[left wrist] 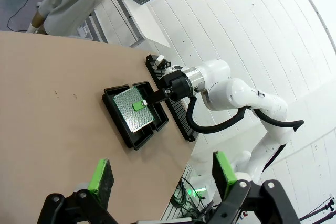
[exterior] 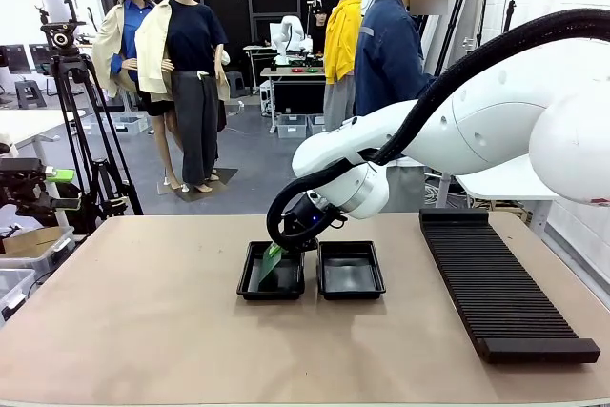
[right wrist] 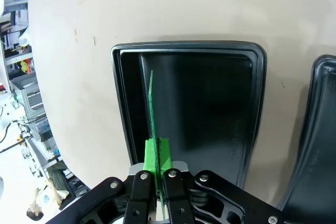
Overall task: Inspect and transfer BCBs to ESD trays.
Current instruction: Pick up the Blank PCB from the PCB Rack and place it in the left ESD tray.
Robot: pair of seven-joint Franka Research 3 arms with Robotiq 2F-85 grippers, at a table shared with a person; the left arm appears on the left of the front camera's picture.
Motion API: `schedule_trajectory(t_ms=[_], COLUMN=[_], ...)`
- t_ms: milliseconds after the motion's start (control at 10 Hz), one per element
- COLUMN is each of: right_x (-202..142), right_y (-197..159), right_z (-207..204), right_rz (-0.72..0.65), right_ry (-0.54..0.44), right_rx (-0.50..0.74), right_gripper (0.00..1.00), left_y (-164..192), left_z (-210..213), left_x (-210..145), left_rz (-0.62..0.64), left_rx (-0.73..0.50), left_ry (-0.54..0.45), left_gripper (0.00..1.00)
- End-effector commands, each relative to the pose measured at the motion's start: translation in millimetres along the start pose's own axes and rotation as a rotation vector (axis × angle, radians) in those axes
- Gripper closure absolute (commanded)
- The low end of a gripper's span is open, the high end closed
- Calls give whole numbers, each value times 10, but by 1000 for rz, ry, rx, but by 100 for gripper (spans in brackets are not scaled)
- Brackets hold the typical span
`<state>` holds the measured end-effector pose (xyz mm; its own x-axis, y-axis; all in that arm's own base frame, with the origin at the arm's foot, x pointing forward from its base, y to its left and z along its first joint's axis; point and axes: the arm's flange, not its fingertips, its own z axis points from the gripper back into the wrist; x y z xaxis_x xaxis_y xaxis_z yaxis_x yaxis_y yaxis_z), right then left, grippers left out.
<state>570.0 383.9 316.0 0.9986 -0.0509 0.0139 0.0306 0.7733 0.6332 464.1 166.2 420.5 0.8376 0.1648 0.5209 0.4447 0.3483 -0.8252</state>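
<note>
I am at the placing step: my right gripper (right wrist: 156, 153) has its fingers pinched narrow on one edge of a BCB (right wrist: 152, 108), and that board hangs inside the left-hand one of the two ESD trays (exterior: 272, 296), which sit side by side near the middle of the table (exterior: 143, 331). Along my right wrist I see the board edge-on, a thin green line running close beside one long wall of the tray and pointing toward its far short wall. From the front it leans, lower end down in the tray and upper end in my fingers. From here I cannot tell for sure whether that lower edge touches the tray floor or hangs just above it. The neighbouring tray (exterior: 351, 274) looks bare, and the long ribbed rack (exterior: 496, 293) lies well apart along the table's right edge. My left gripper (left wrist: 163, 170) hangs high over the table with its green pads (left wrist: 102, 176) spread wide and nothing between them. As I judge it, the next move calls for tipping the board over toward the open middle of the tray floor until it lies flat, keeping its corners inside the rim. Then I part the right fingers only once it is resting, and lift straight up so the pads do not drag it.
</note>
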Motion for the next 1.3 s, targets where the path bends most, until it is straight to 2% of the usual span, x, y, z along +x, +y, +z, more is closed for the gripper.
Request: schedule_trajectory(t_ms=[0, 200, 300, 700, 800, 1100, 1200], right_x=[-3, 0, 7, -70, -100, -196, -210], right_y=[-3, 0, -16, 141, 225, 595, 648], right_z=[3, 0, -2, 35, 74, 241, 296], right_rz=[0, 0, -22, -34, -28, -54, -72], right_ry=[-1, 0, -34, -34, -38, -44, -42], right_rx=[-1, 0, -39, -130, -157, -304, -313], right_gripper=[100, 100, 89, 12, 0, 0, 0], left_y=[-16, -16, -16, -16, -16, -16, -16], left_z=[15, 15, 15, 15, 15, 15, 15], left_x=[12, 12, 12, 12, 12, 12, 12], left_rz=[10, 10, 10, 10, 10, 10, 10], left_rx=[3, 3, 3, 3, 3, 3, 3], left_ry=[-4, -4, -4, -4, -4, -4, -4], left_gripper=[0, 0, 0, 0, 0, 0, 0])
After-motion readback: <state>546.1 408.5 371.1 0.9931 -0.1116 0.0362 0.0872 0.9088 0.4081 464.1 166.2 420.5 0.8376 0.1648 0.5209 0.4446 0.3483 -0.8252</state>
